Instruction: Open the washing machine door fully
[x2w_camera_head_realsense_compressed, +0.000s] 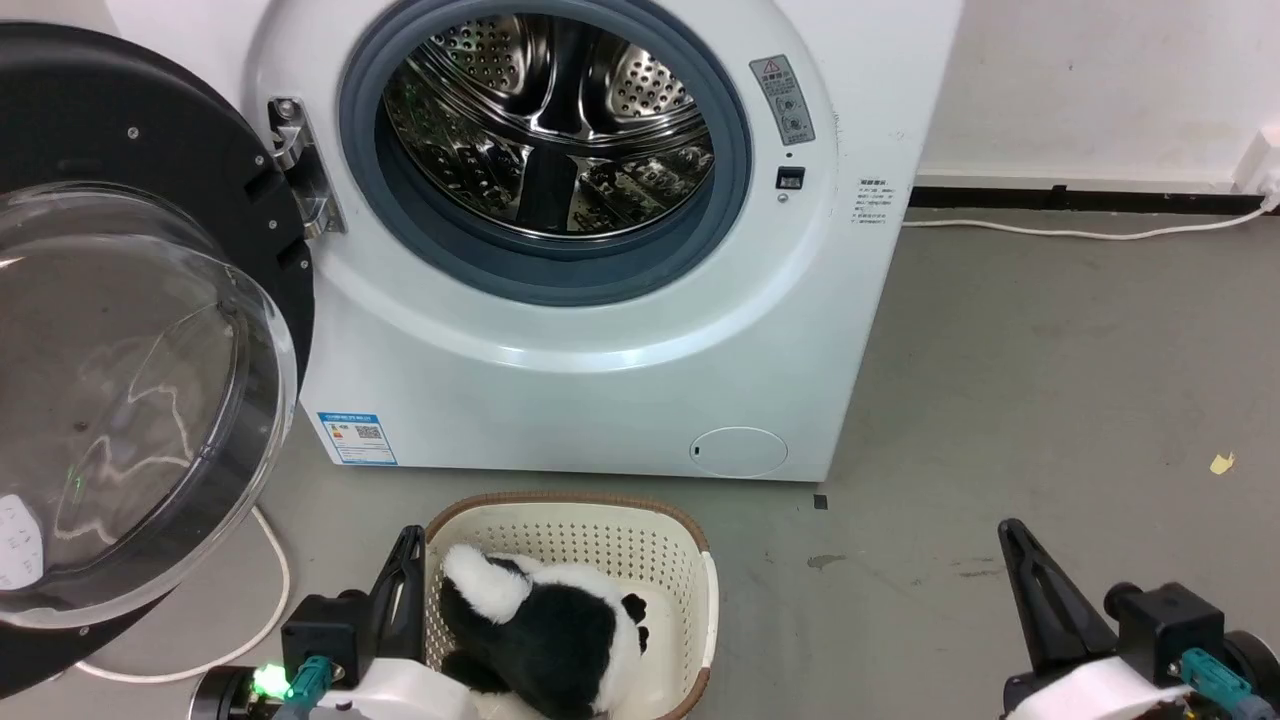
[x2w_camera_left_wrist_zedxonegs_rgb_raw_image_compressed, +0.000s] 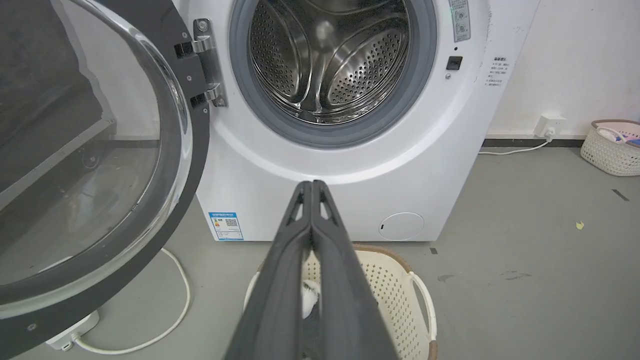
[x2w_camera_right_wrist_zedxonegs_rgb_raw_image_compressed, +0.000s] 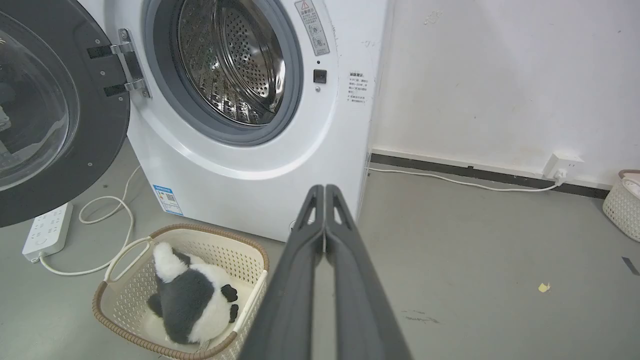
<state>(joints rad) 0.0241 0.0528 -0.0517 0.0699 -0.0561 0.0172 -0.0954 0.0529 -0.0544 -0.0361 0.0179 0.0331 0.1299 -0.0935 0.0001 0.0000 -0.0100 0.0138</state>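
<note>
Both closed and empty, the left hand (x2w_camera_head_realsense_compressed: 408, 545) and right hand (x2w_camera_head_realsense_compressed: 1012, 535) sit low; the washing machine door (x2w_camera_head_realsense_compressed: 130, 350) stands swung wide at 9 o'clock, so opening looks finished.

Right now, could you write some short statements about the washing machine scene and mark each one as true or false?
1. The washing machine door is swung open, at the left of the drum. True.
2. The drum holds laundry. False: it looks empty.
3. A black and white plush toy lies in the basket. True.
4. Both grippers are open. False: the left gripper and the right gripper are shut, holding nothing.
</note>
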